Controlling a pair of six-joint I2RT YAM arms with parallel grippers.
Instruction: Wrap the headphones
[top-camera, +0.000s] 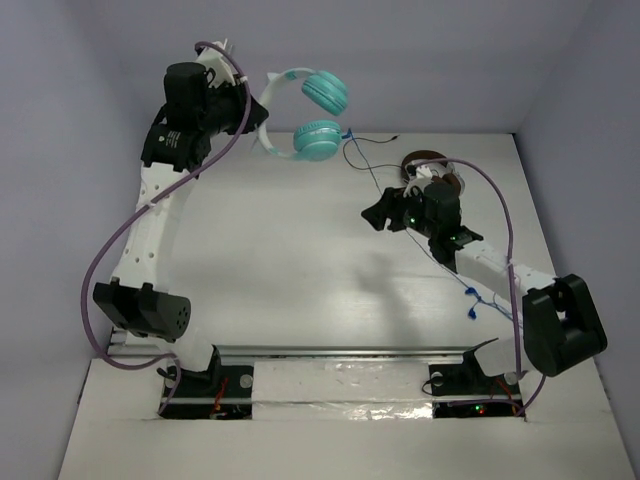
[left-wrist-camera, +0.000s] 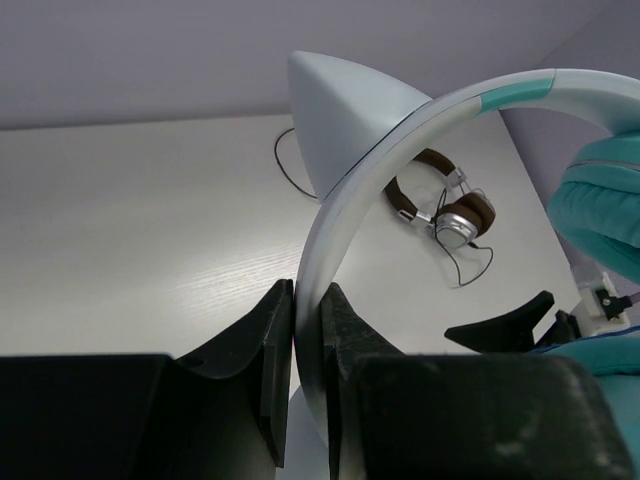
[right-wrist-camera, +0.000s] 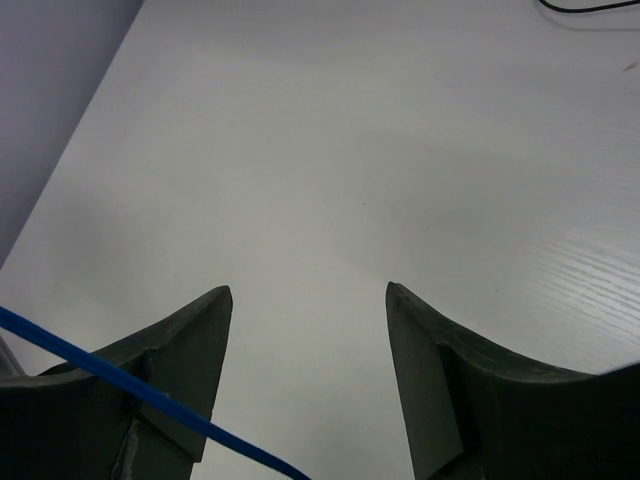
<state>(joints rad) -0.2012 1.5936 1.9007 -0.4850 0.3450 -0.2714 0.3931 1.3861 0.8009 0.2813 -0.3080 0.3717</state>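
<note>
The left claw (left-wrist-camera: 307, 300) is pinching the headphones (top-camera: 318, 138) by their headband above the desk (top-camera: 280, 250), far left; the right claw (right-wrist-camera: 308, 292) is gaping wide, blue cable (right-wrist-camera: 100, 368) crossing one finger, elsewhere faint.

The left pincer (top-camera: 248, 112) holds the teal headphones (top-camera: 318, 138) aloft; the right pincer (top-camera: 378, 214) hovers over the bench (top-camera: 280, 250), near brown headphones (top-camera: 425, 160).

white tabletop (top-camera: 300, 260), matte, faint wood grain. plain pale lavender-grey walls close it in on three sides: back wall (top-camera: 420, 60), left wall (top-camera: 60, 150), right wall (top-camera: 590, 150). soft even light, blurry shadows on the tabletop. silver metal rail (top-camera: 340, 352) along near edge, shiny white strip (top-camera: 340, 375) just in front of it.
</note>
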